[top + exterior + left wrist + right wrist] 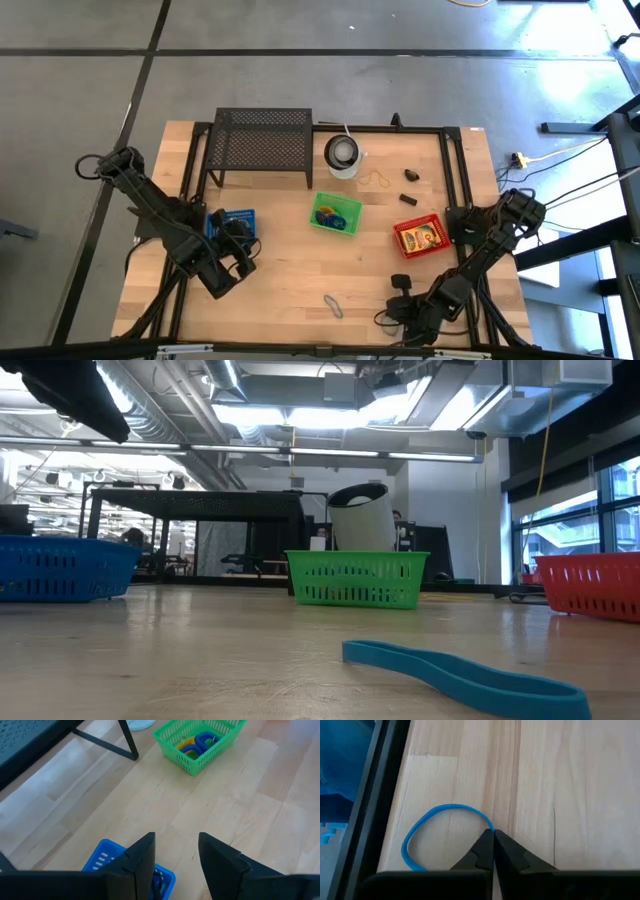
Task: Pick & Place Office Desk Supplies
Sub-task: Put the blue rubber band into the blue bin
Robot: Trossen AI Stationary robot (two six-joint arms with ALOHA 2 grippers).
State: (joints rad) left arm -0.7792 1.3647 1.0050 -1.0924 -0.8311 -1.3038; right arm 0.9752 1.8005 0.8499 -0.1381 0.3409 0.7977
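the right end effector (493, 851) is low at the near edge of the table (300, 270), toward the right corner. its two dark fingers are pressed together, and their tips pinch the thin strip of a blue rubber band (445, 827). the band is a flat, smooth loop that lies on the pale wood. in the right wrist view it is an open oval, and its long axis runs away from the fingertips toward the black metal frame (380, 795) at the table edge.

a second band, a grey-blue band (332, 305), lies alone near the middle of the near edge. it is flattened and long, and its long axis runs diagonal to that edge. in the low view it is a wavy ribbon of rubber close to the camera.

the left end effector (175, 857) hangs over a blue basket (228, 222) at the left side of the table, its fingers apart and holding nothing.

a green basket (335, 213) of plastic lattice stands at the centre of the table with blue and yellow loops inside. a red basket (420, 236) with a yellow-green box in it stands toward the right edge. two small black clips (409, 186) and a thin yellowish loop (377, 180) lie near the far edge, right of a round white cup (343, 154). a black mesh rack (262, 140) stands at the far edge.
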